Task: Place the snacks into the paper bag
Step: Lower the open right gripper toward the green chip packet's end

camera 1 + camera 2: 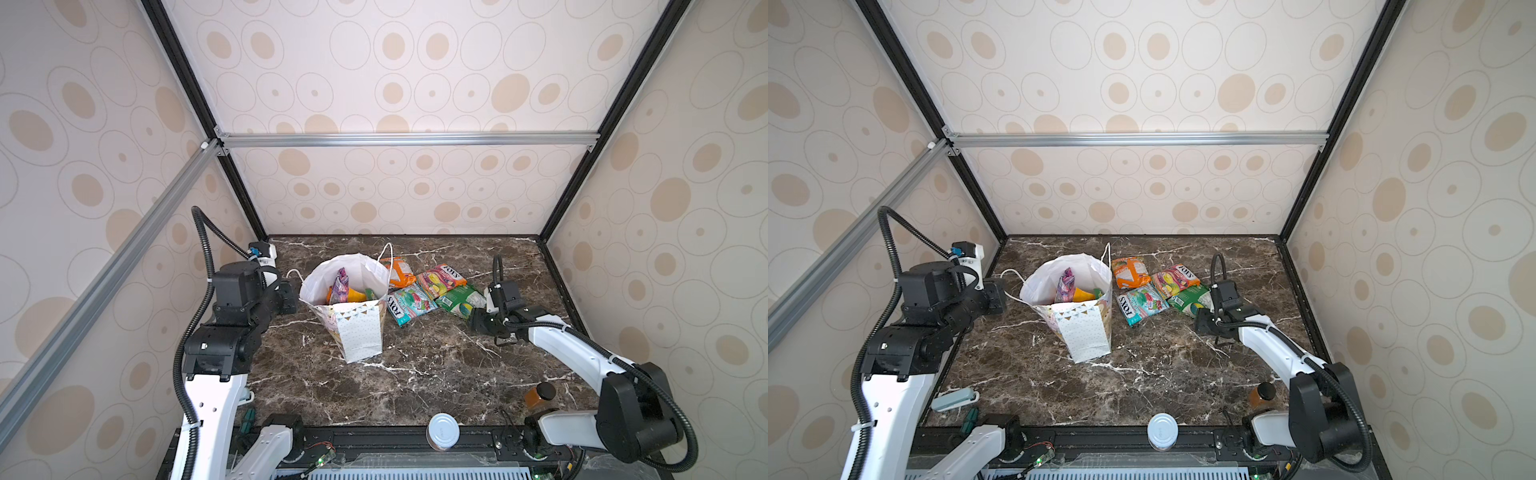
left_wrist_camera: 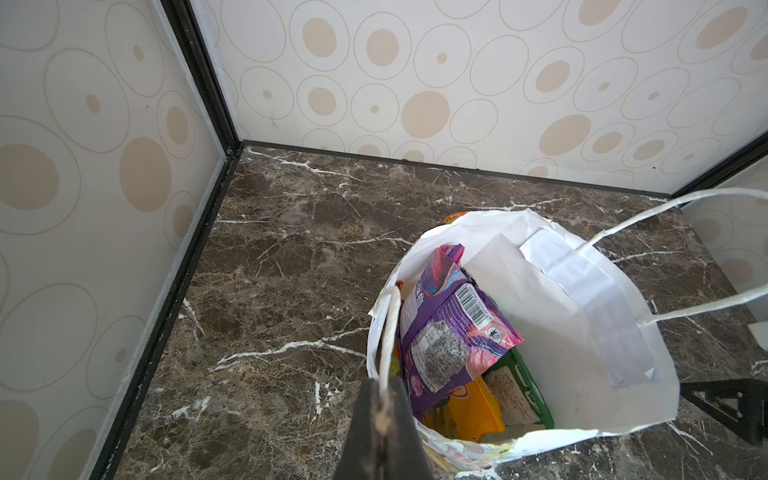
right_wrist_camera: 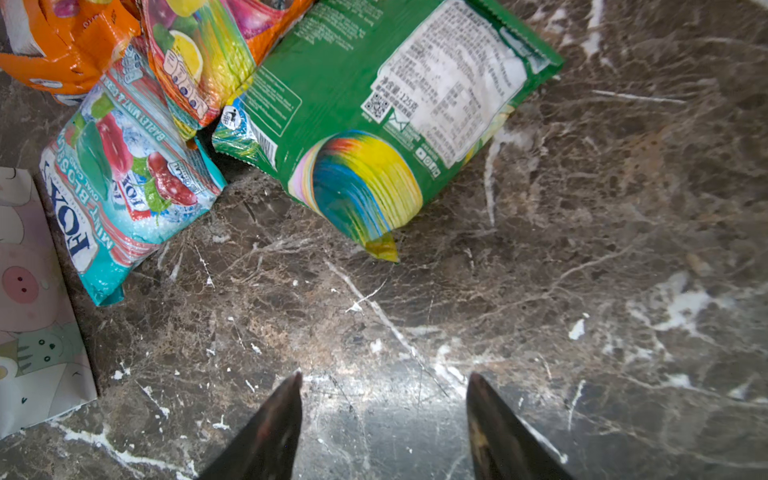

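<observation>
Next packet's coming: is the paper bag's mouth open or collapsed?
Open. The paper bag gapes wide at the rim, with a purple packet visible inside; the left hand pinches its cord handle.

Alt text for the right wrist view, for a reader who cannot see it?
The open right hand hovers over the bare marble table, empty, facing a green packet lying back side up. Beside it lie a teal FOX'S packet, a pink-yellow packet and an orange packet; the paper bag shows its side at the frame's edge.
</observation>
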`<state>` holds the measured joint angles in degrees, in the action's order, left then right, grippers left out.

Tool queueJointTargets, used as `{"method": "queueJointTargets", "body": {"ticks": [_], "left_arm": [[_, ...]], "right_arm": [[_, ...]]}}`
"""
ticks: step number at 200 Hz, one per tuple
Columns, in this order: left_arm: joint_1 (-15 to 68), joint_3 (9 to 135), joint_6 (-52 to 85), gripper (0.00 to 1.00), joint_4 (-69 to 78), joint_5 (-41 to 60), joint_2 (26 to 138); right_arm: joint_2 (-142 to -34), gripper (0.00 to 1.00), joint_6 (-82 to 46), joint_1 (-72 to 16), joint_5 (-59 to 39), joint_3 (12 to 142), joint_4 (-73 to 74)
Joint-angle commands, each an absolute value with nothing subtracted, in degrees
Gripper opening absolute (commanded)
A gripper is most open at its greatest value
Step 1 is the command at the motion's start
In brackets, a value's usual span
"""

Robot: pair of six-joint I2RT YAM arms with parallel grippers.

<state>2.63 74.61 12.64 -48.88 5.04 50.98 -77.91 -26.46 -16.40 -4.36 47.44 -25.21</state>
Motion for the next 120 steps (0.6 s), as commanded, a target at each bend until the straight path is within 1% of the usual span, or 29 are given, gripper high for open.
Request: {"method": "queueJointTargets", "body": {"ticks": [1,120], "left_arm": [[2.6,76.3,12.3,0.00,-47.1,5.4,50.2],[2.5,75.2,13.6,0.00,-46.6,5.1,49.1]], "right_arm": [[-80.1,0.65,-25.7,-14.6,-6.2,49.4,-23.0],[-92.0,0.66,-22.6,-13.5,-7.3,57.2,-24.0]]}}
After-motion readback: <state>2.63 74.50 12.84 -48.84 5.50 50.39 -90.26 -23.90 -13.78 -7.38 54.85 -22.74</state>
